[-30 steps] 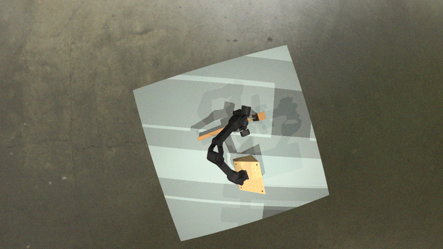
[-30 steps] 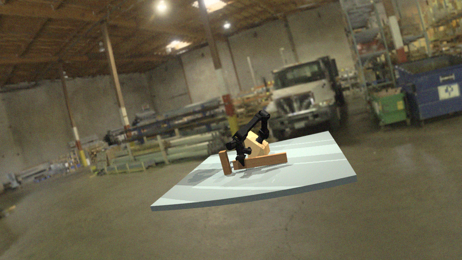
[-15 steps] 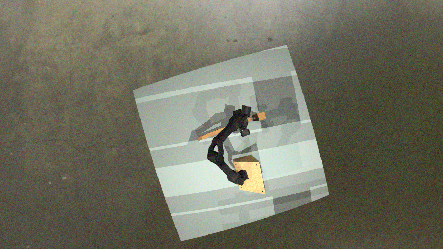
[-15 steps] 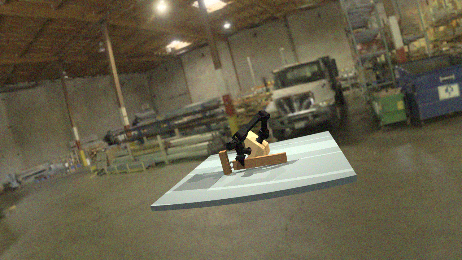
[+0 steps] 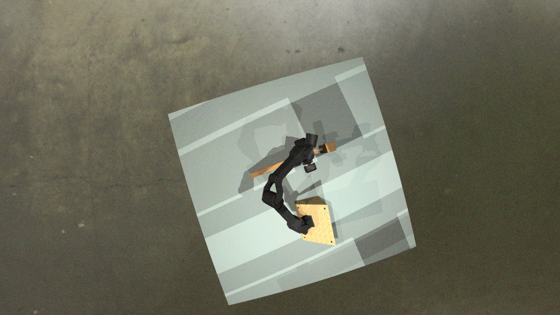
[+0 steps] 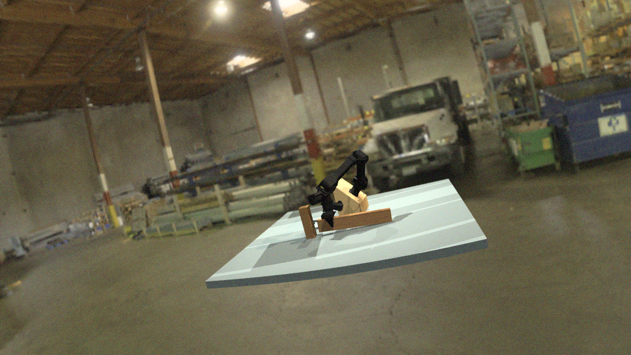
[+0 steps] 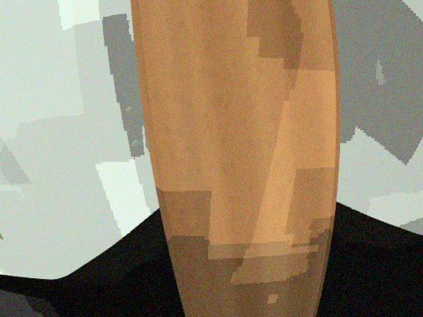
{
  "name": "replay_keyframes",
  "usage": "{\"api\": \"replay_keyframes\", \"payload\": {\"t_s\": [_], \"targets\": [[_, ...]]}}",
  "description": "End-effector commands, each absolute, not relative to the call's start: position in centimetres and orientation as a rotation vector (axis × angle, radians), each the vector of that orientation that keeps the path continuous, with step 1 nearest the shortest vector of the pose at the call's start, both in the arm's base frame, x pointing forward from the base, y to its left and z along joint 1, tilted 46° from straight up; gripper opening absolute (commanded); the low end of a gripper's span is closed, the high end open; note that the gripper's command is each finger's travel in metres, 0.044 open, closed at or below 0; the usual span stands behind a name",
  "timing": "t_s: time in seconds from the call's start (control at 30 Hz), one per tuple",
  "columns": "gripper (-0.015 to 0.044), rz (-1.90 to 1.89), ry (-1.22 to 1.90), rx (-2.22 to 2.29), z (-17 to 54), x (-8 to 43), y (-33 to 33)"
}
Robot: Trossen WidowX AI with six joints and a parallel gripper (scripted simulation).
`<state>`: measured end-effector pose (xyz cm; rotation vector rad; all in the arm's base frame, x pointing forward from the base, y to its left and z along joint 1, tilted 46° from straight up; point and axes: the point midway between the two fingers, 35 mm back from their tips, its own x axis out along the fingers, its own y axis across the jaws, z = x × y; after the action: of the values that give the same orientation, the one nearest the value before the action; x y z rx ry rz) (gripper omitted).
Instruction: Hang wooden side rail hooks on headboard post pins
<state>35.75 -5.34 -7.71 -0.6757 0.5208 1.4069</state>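
Observation:
The wooden side rail [image 5: 268, 169] [image 6: 364, 219] [image 7: 238, 132] stands on its narrow edge, long and reddish brown. Its far end looks low at the table top; its near end points at the post. The headboard post [image 5: 331, 146] [image 6: 307, 222] stands upright, its dark slot side facing the rail. A small gap shows between post and rail end, with a bit of steel hook [image 6: 315, 224] in it. Whether the hooks sit on the pins cannot be seen. My gripper [image 6: 329, 223] [image 7: 234, 196] is shut on the rail near its hook end, with a black finger on each side.
The arm's base stands on a pale wooden block [image 5: 321, 227] [image 6: 346, 202] with a sloping face, behind the rail in the exterior view. The table [image 5: 242, 250] [image 6: 423, 236] is pale, with bands of light and shadow, and its edges drop to the floor.

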Motion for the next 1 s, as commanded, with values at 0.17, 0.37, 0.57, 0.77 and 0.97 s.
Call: {"api": "replay_keyframes", "payload": {"t_s": [0.17,0.37,0.57,0.77,0.97], "targets": [[0.0,1.397,0.523,-0.679,-7.85,35.73,-5.87],[0.0,1.397,0.523,-0.679,-7.88,35.78,-5.91],[0.0,1.397,0.523,-0.679,-7.87,35.82,-5.97],[0.0,1.397,0.523,-0.68,-7.88,35.81,-6.06],[0.0,1.397,0.523,-0.68,-7.9,35.73,-6.14]]}}
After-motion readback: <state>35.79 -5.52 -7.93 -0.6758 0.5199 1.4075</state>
